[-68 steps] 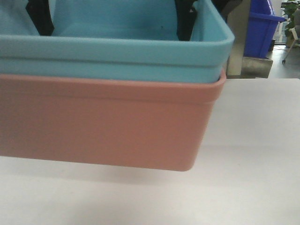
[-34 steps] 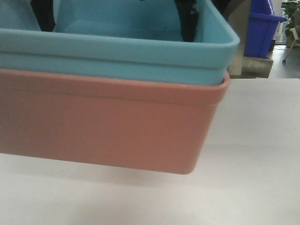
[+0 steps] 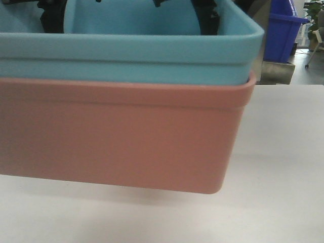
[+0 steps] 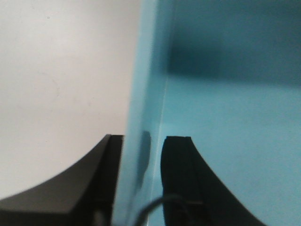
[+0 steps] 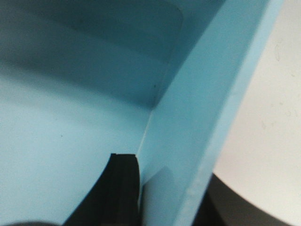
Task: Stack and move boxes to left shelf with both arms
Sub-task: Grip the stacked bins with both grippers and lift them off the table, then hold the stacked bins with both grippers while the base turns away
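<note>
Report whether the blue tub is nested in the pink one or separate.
Nested in. The blue tub sits inside the pink tub; only its rim band shows above the pink rim.

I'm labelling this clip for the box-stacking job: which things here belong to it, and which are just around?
Belongs to the job: blue tub, nested in the pink tub; left gripper and right gripper, each clamped on the blue tub's wall.
Just around: dark blue bin, plant, white tabletop.
</note>
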You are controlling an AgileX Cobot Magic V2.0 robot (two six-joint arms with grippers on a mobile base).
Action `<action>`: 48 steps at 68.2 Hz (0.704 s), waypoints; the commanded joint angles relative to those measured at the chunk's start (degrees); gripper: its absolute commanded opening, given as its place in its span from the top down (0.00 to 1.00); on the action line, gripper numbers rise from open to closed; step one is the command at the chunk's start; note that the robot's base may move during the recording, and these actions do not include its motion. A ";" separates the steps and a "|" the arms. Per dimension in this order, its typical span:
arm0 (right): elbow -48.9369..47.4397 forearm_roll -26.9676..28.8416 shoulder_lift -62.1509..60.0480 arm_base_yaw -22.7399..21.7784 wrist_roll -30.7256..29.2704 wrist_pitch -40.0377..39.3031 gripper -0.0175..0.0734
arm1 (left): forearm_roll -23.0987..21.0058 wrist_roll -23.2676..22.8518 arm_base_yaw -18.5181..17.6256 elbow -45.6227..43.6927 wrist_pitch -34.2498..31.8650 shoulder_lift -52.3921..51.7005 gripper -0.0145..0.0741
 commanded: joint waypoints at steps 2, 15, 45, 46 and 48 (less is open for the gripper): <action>-3.10 1.93 -1.73 1.77 2.05 -16.87 0.75 | -6.49 1.79 -4.18 -3.09 -13.91 -2.90 0.85; -3.10 1.93 -1.73 1.77 2.05 -16.84 0.75 | -6.49 1.79 -4.18 -3.09 -13.79 -2.90 0.85; -3.10 1.93 -1.73 1.77 2.05 -16.84 0.75 | -6.49 1.79 -4.18 -3.09 -13.79 -2.90 0.85; -3.10 1.93 -1.73 1.77 2.05 -16.84 0.75 | -6.49 1.79 -4.18 -3.09 -13.79 -2.90 0.85; -3.10 1.93 -1.73 1.77 2.05 -16.84 0.75 | -6.49 1.79 -4.18 -3.09 -13.79 -2.90 0.85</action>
